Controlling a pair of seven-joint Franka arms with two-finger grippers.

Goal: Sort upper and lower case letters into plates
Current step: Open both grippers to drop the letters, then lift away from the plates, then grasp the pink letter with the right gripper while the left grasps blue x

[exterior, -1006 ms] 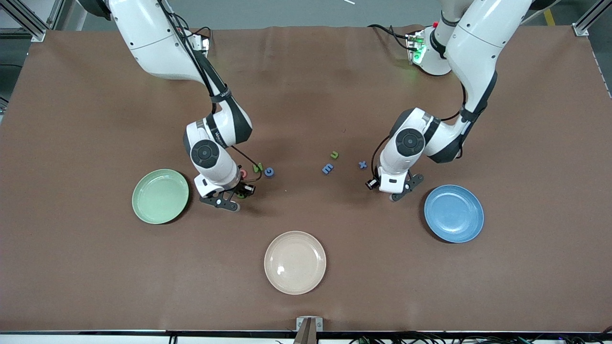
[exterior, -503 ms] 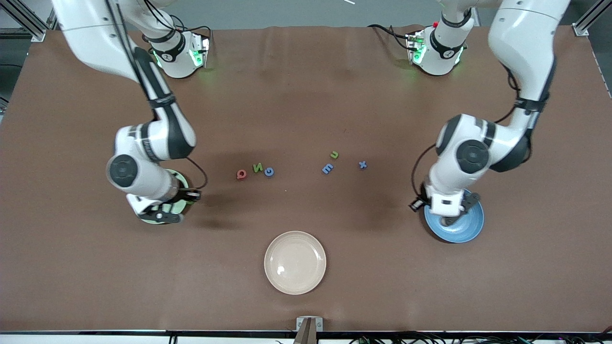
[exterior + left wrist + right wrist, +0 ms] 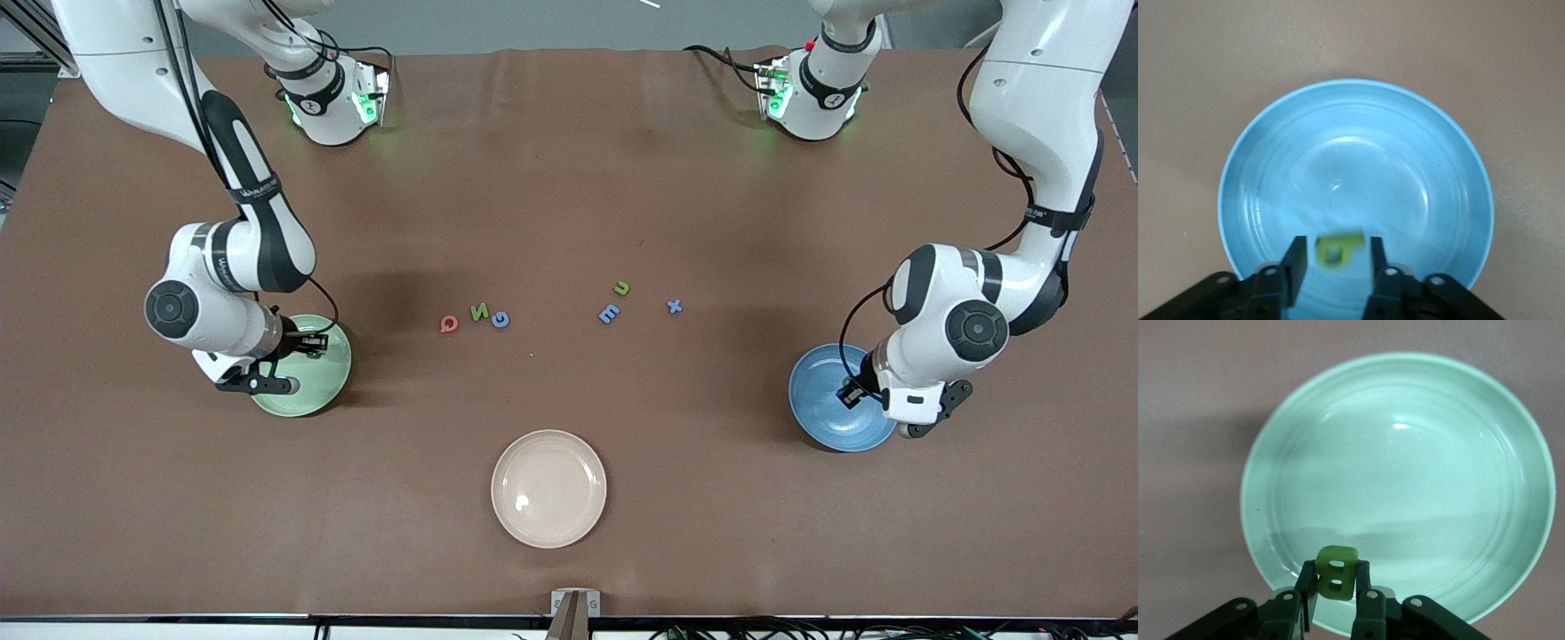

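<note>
My right gripper (image 3: 260, 380) hangs over the light green plate (image 3: 320, 391) and is shut on the green B (image 3: 1336, 572), held upright between the fingers (image 3: 1337, 579) above the plate (image 3: 1405, 473). My left gripper (image 3: 925, 415) is over the blue plate (image 3: 827, 400). Its jaws (image 3: 1336, 248) stand open, and the green q-like letter (image 3: 1337, 249) shows blurred between them, apart from both fingers, above the plate (image 3: 1405, 167). On the table between the plates lie the red Q (image 3: 449, 324), green N (image 3: 479, 312), blue G (image 3: 500, 319), blue m (image 3: 609, 313), green u (image 3: 621, 288) and blue x (image 3: 675, 306).
A cream-beige plate (image 3: 548, 488) lies nearer the front camera than the letters, midway between the two arms. The brown table cover runs to all edges. The arm bases stand along the table's top edge.
Both arms swung outward from the letter rows to over their plates, each carrying a green letter. The left gripper's jaws now stand apart from its letter.
</note>
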